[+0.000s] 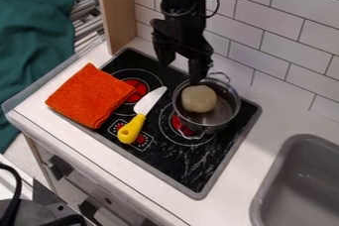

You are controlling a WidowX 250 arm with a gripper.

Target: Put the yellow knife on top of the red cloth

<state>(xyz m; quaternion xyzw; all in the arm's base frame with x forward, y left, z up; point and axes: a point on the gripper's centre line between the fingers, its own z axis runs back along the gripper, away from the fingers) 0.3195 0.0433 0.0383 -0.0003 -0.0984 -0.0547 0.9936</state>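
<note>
The black gripper (180, 69) hangs over the back of the stove, pointing down, its two fingers spread apart with nothing between them. It is above and behind the knife, close to the pot. The knife (132, 129), with a yellow handle and a white blade, lies on the black stove top between the cloth and the pot, its blade pointing to the back right. The folded red-orange cloth (90, 95) lies to the knife's left, partly on the stove and partly on the white counter.
A metal pot (224, 112) with a round pale object (198, 99) inside stands on the right burner. A grey sink (298, 185) is at the lower right. White wall tiles (291, 54) rise behind the stove, and a wooden panel (121, 19) stands at its back left.
</note>
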